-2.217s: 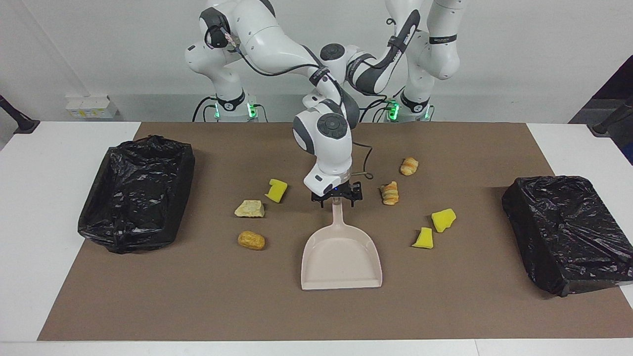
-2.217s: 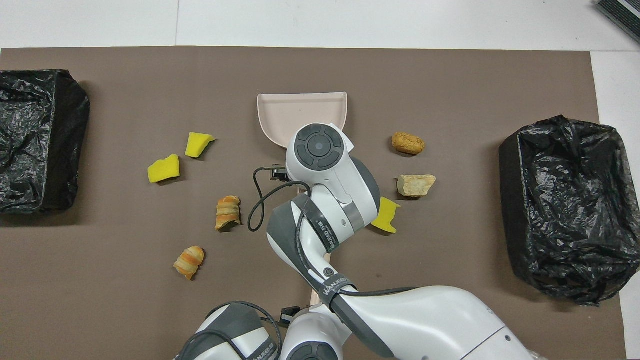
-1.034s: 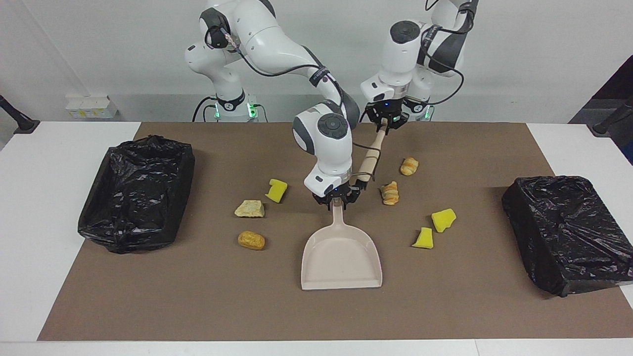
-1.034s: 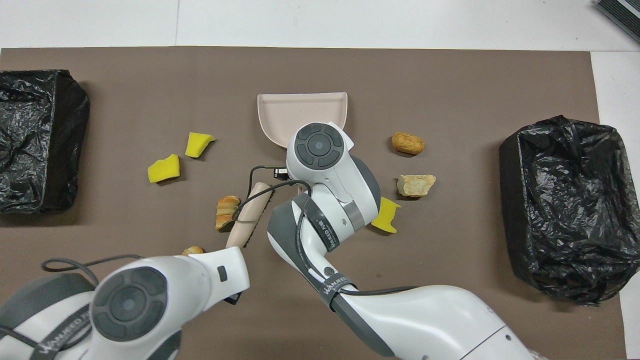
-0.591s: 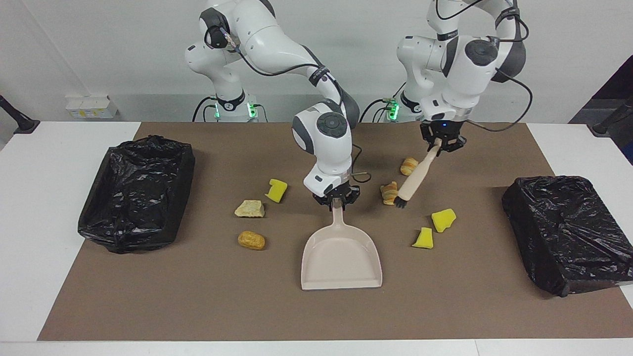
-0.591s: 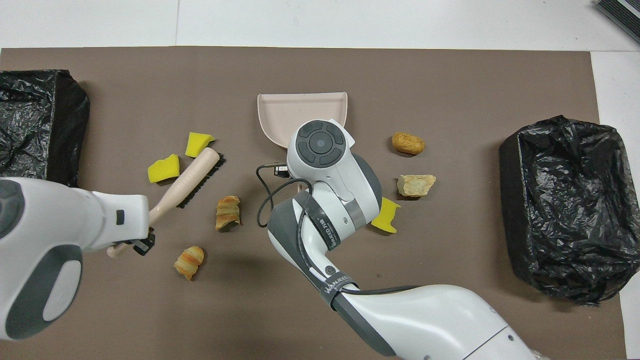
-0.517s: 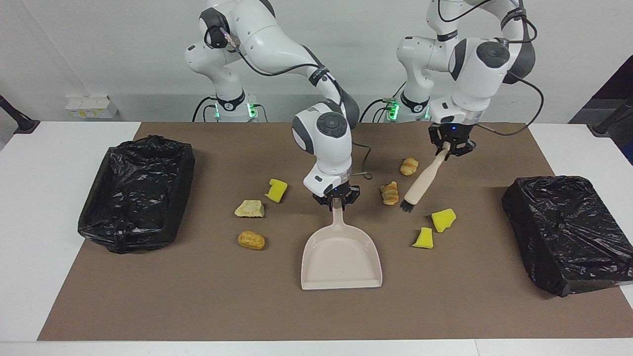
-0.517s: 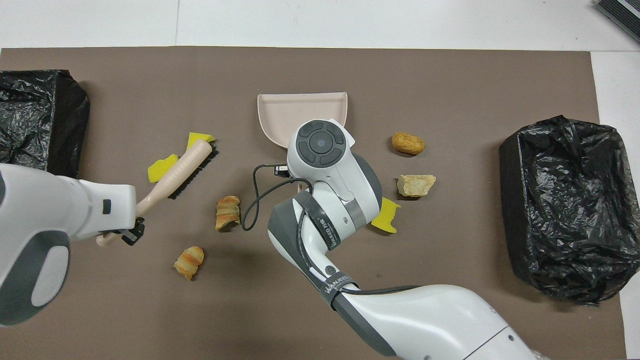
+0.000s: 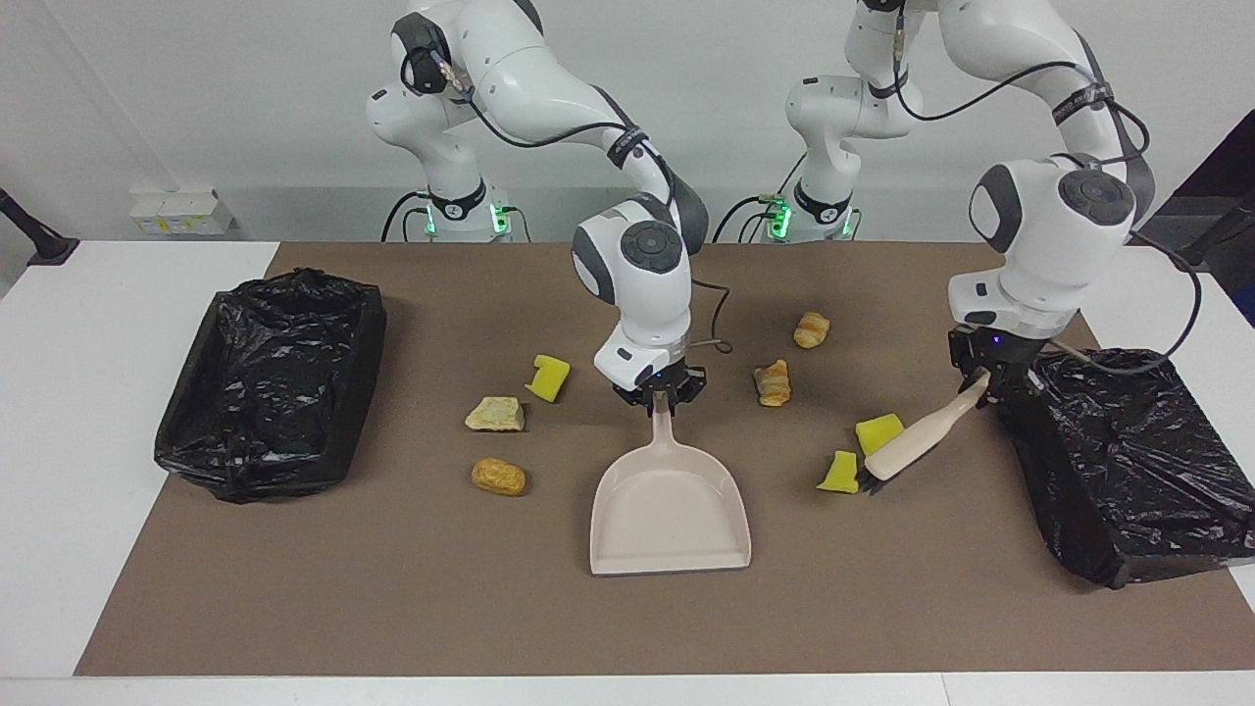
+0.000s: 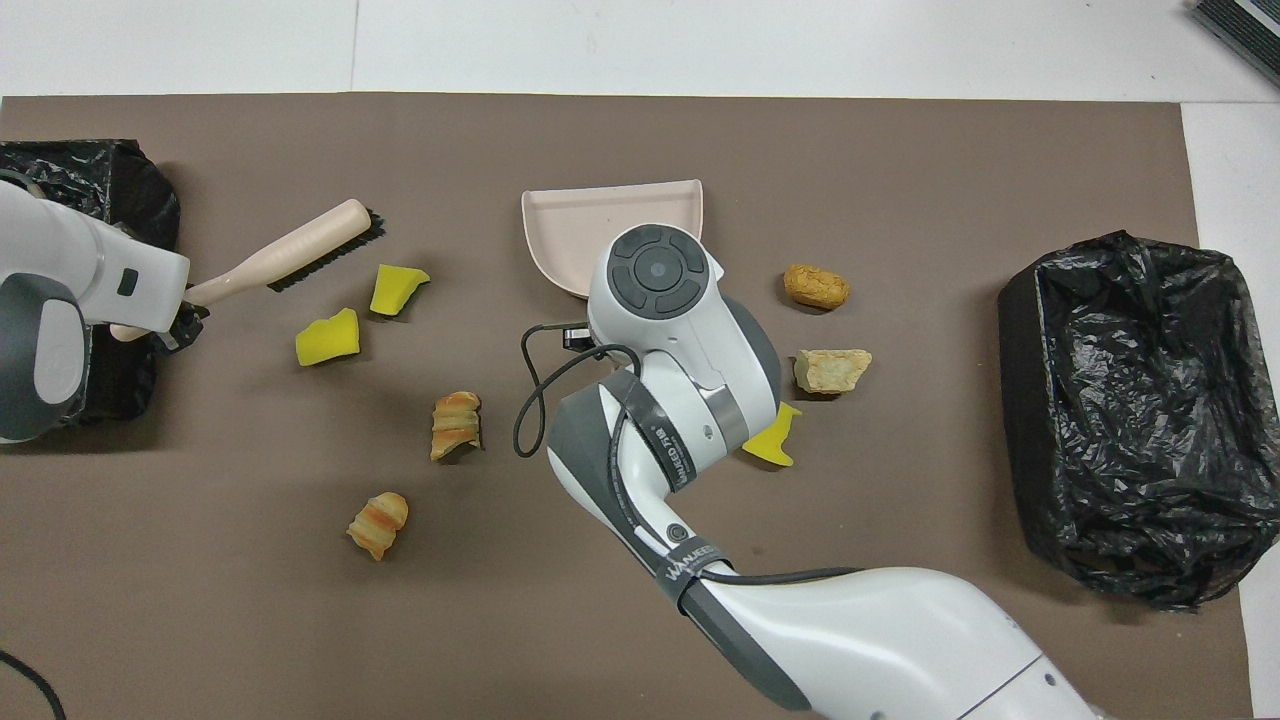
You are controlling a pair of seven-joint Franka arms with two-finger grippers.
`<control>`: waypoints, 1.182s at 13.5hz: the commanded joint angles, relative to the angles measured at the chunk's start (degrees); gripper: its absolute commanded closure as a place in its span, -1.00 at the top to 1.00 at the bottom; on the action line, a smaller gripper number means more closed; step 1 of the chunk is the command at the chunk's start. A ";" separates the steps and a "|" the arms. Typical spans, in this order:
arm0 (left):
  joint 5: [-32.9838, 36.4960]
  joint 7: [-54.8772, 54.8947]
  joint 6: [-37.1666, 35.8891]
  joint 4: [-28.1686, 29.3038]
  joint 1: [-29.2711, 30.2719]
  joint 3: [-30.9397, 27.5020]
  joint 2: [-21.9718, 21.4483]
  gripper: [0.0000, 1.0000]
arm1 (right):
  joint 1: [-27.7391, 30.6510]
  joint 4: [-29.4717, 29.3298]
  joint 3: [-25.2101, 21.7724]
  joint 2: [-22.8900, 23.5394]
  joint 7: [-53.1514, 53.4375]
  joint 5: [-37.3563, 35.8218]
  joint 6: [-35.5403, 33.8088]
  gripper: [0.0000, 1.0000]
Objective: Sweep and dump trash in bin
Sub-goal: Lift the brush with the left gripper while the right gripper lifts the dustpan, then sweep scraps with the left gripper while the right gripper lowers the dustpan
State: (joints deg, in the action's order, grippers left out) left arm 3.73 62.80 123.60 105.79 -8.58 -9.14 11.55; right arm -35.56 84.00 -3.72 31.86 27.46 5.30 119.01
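If a clock dial is laid flat on the table with its centre on the dustpan and twelve pointing away from the robots, all seven bits of trash lie loose on the brown mat, none in the pan. A golden roll sits between three and four, a tan lump at four, and a yellow sponge chunk at five, partly under the right arm in the overhead view. Two croissants lie at seven, one nearer the pan, the other closer to the robots. Two more yellow sponge chunks lie between eight and nine, one nearer the pan than the other.

The dustpan's mouth faces twelve and its handle runs toward six. The right gripper is clamped on the top of that handle, fingers narrow around it.

At nine, the left gripper grips the end of the brush, fingers tight on the handle. The brush slants down, its dark bristles just beside the nearer sponge chunk; whether they touch the mat I cannot tell.

One black-lined bin stands at nine at the left arm's end, just beside the left gripper, and a second bin stands between three and four at the right arm's end.
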 commanded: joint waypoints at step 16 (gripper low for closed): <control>-1.80 1.91 -12.58 18.47 -5.91 0.79 -10.12 -1.00 | 8.23 20.85 0.03 -18.85 -86.96 -7.75 -1.85 -1.00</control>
State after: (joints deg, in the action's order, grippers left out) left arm 2.36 68.20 113.91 118.81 -11.58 -7.71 7.42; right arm -26.84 101.46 -4.29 15.77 -57.05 0.24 115.86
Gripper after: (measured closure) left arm 0.731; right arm 0.687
